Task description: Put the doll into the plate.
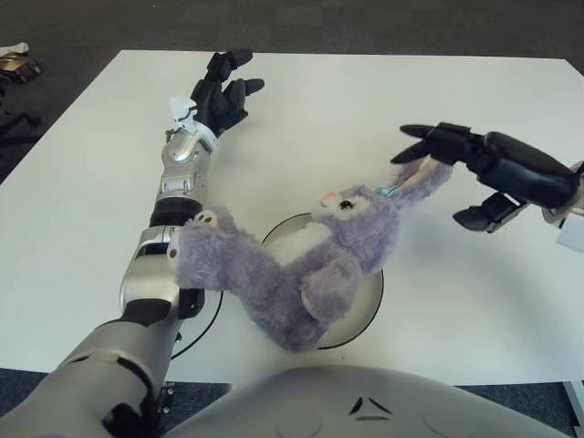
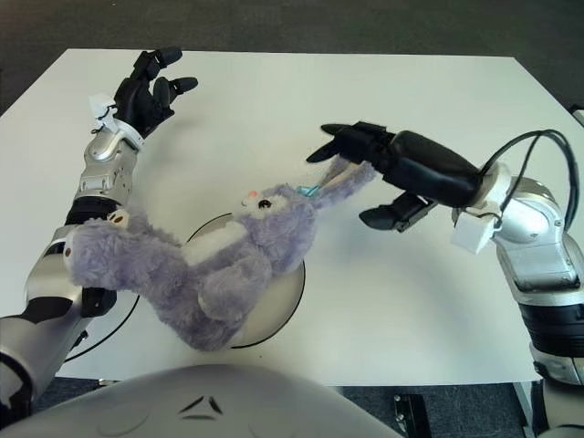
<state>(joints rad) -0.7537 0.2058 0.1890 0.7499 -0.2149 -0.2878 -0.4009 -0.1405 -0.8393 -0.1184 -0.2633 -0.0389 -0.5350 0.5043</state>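
A purple plush bunny doll (image 1: pixel 301 260) lies on its back across the white, black-rimmed plate (image 1: pixel 372 297) at the table's near middle. Its legs hang off the plate's left side, and one foot lies against my left forearm. Its head points right, and one long ear (image 2: pixel 349 177) stretches up to the fingertips of my right hand (image 1: pixel 456 169). That hand hovers right of the head with fingers extended and thumb held apart, closed on nothing. My left hand (image 1: pixel 222 87) shows far back on the left with its fingers loosely spread, well away from the doll.
The white table (image 1: pixel 365 100) ends close in front of my body and at the left and right edges. A thin black curved line (image 1: pixel 208 321) shows beside my left elbow. A black cable (image 2: pixel 520 146) loops over my right wrist. Small items (image 1: pixel 18 62) lie on the floor at far left.
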